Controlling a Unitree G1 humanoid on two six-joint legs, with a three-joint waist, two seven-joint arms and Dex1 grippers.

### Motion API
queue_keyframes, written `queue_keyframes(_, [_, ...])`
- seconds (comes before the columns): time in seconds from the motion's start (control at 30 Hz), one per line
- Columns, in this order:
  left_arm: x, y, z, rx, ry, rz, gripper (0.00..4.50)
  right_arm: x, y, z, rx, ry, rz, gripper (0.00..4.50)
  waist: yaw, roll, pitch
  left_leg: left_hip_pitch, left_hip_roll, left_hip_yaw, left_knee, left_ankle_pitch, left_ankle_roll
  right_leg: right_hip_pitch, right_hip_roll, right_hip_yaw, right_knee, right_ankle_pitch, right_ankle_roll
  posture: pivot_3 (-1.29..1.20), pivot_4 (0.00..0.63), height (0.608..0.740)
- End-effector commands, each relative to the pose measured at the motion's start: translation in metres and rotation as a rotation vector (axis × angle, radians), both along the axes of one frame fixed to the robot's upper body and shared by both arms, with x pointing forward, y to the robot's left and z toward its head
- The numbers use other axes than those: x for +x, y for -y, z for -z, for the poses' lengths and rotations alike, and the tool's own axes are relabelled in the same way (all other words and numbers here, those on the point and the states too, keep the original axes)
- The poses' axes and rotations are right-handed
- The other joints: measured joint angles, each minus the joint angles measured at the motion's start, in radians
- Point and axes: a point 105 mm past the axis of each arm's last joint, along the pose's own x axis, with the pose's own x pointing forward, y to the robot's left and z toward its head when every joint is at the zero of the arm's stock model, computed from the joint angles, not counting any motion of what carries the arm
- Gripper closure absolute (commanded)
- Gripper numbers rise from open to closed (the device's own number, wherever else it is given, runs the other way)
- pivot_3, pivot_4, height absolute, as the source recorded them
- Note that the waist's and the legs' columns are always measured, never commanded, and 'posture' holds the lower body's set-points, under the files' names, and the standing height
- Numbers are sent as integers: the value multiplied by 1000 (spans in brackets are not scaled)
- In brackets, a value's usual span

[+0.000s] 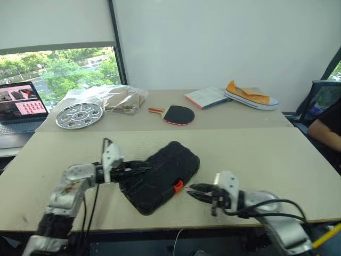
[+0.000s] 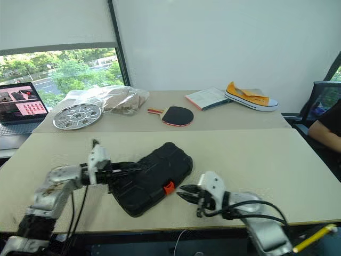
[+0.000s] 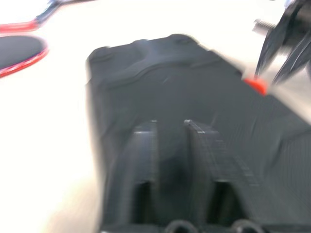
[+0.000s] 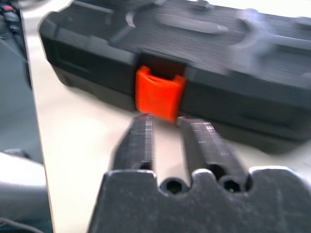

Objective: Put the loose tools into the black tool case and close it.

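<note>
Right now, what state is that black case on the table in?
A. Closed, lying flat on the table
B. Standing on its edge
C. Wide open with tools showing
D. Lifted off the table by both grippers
A: the case lies flat on the table with its lid down and its orange latch at the front edge; no tool recesses show.

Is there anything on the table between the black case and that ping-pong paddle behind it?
No. In the left eye view, only bare table separates the black case from the paddle.
</note>
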Motion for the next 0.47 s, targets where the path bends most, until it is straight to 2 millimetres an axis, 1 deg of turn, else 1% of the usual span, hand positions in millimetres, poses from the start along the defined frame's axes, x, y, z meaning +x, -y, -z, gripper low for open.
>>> queue_keyframes(0.03, [-10, -39, -9, 47, 55, -111, 1752, -5, 27, -14, -28, 91, 7, 1854, 7, -2, 1, 0, 0, 0, 0, 0, 0, 0, 0, -1, 0, 0, 0, 0, 150, 740])
queue_keyframes(0.07, [-15, -52, -8, 66, 51, -149, 1419, -5, 37, -13, -47, 103, 20, 1546, 7, -2, 1, -1, 0, 0, 0, 0, 1, 0, -1, -1, -1, 0, 0, 0, 150, 740])
queue_keyframes(0.1, [-22, -67, -2, 102, 46, -199, 984, -7, 48, -13, -63, 130, 22, 1157, 7, -2, 2, -1, 0, 0, 0, -1, 1, 1, -1, -1, -2, 0, 0, 0, 150, 740])
queue_keyframes(0.13, [-29, -78, 3, 128, 31, -229, 581, -7, 56, -14, -69, 169, 15, 836, 6, -2, 2, 0, 0, 1, 0, -1, 2, 1, -1, -1, -3, 0, 1, 0, 150, 740])
queue_keyframes(0.17, [-37, -87, 9, 149, 21, -251, 215, -10, 62, -14, -54, 169, -8, 521, 5, -2, 2, 0, 0, 1, 0, -2, 3, 1, -1, -1, -3, -1, 1, 0, 150, 740])
queue_keyframes(0.2, [-45, -94, 15, 169, 12, -267, 0, -13, 68, -12, -68, 186, -23, 164, 6, -2, 2, 0, 0, 3, 0, -3, 4, 2, -1, 0, -5, 0, 1, 0, 150, 740])
queue_keyframes(0.23, [-51, -100, 19, 182, 4, -286, 0, -15, 74, -11, -63, 145, -32, 30, 7, -2, 2, 0, 0, 3, 0, -3, 4, 2, -1, -1, -5, 0, 1, 0, 150, 740])
queue_keyframes(0.33, [-63, -111, 25, 195, 14, -326, 0, -12, 86, -16, -30, 112, -11, 30, 13, -4, 4, -1, 2, 4, 0, -4, 5, 3, -2, -2, -7, 0, 1, 0, 150, 740])
queue_keyframes(0.47, [-68, -110, 21, 187, 60, -335, 0, -7, 92, -16, -51, 146, 4, 30, 24, -4, 4, -2, 5, 4, 1, -4, 5, 4, -2, -3, -12, 0, 0, 0, 150, 740])
